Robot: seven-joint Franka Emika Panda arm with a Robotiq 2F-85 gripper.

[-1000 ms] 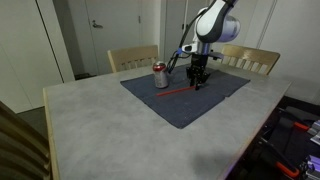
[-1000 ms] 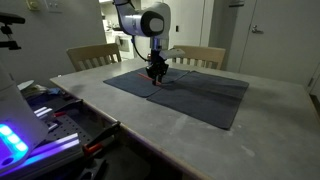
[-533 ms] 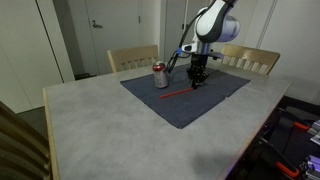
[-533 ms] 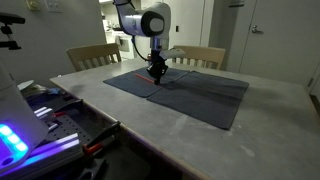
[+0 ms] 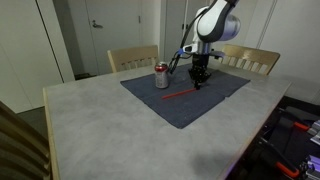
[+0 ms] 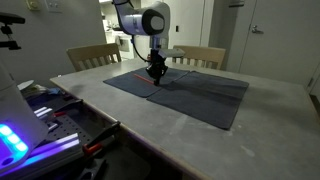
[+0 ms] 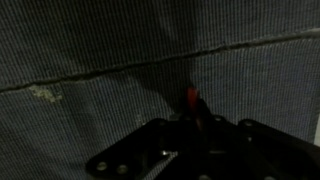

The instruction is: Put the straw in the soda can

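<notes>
The red soda can stands upright on the dark mat, left of my gripper. The thin red straw lies flat on the mat, running from in front of the can to my gripper. The gripper is down at mat level over the straw's far end. In the wrist view the red straw tip sticks out between the dark fingers, which look closed on it. In an exterior view the gripper hides the can, but most of the straw shows.
The mat lies on a pale grey table. Two wooden chairs stand at the far side. Another chair back is at the near corner. A shelf with lit equipment stands beside the table.
</notes>
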